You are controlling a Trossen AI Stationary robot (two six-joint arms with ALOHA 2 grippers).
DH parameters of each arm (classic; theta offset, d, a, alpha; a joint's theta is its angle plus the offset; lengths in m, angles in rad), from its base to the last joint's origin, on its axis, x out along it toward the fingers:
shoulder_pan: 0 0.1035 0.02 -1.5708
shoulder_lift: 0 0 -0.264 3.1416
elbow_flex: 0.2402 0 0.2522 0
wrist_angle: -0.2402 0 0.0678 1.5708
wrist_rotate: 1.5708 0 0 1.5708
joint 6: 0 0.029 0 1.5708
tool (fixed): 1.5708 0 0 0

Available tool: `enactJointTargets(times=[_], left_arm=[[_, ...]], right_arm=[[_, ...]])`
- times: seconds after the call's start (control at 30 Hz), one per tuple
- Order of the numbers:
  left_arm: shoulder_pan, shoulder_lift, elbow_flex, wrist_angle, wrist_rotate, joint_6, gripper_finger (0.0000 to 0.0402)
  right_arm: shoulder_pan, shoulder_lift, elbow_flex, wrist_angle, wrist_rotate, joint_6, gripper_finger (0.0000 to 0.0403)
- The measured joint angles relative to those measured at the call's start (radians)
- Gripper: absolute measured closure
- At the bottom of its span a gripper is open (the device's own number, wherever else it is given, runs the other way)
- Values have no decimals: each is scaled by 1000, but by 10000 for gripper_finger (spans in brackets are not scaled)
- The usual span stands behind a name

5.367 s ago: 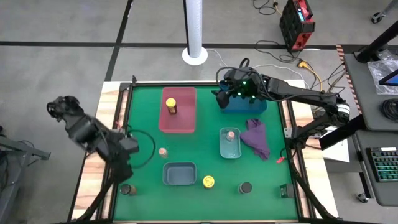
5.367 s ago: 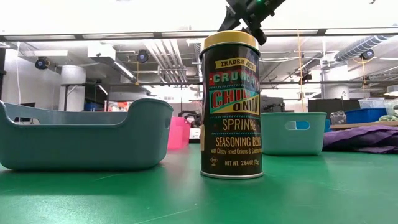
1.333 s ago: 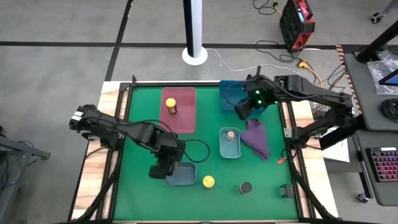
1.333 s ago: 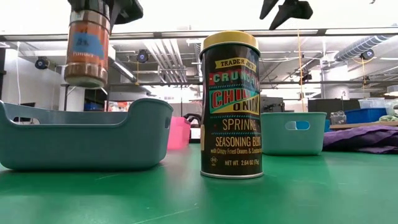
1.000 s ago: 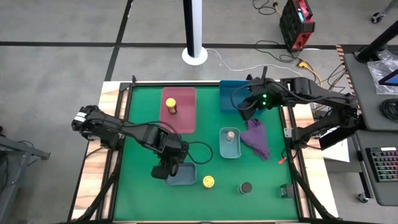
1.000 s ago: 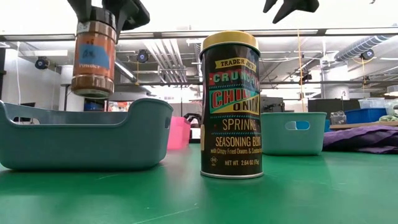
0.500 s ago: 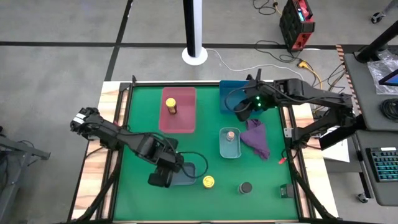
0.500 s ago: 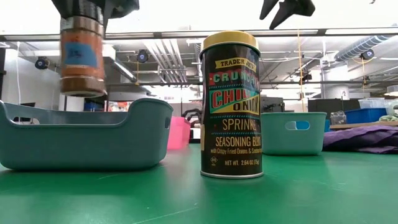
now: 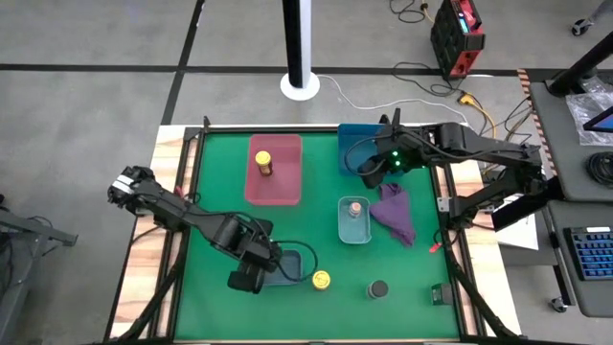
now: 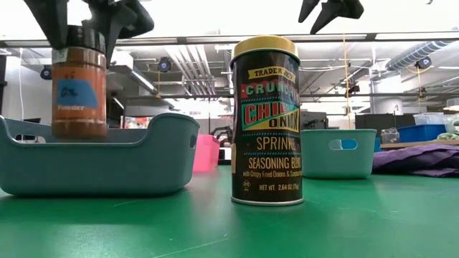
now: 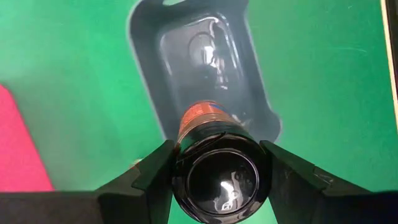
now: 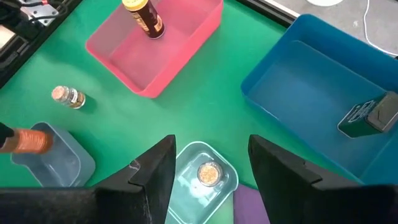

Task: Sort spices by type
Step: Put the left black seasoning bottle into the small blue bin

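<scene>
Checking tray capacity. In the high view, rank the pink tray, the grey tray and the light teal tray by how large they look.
1. pink tray, clearly the largest.
2. light teal tray and grey tray: no firm ranking, since the left tool covers part of the grey one.

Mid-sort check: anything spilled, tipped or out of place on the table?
Only the purple cloth: it lies crumpled against the small teal tray, among the spices. No spill shows, and the jar held at the grey tray is upright.

A robotics lab: exposed ceiling ducts [image 10: 401, 54], floor cables [image 9: 421, 96], a desk keyboard [image 9: 586, 257] beside the table
</scene>
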Motion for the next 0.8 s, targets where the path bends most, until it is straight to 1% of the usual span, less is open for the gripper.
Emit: enactJointTargets(times=[0.13,0.33,0.5,0.8], left_arm=[[-3,0,-22,40,0,-12,216],[-9,0,-24,39,-18,-37,216],[-37,20,-22,49,-22,-83,216],[-50,48,-19,56,-29,-83,216]], right_arm=[[5,0,0,0,0,11,206],[6,0,0,0,2,15,211],[6,1,0,0,2,25,207],[6,1,0,0,2,26,209]])
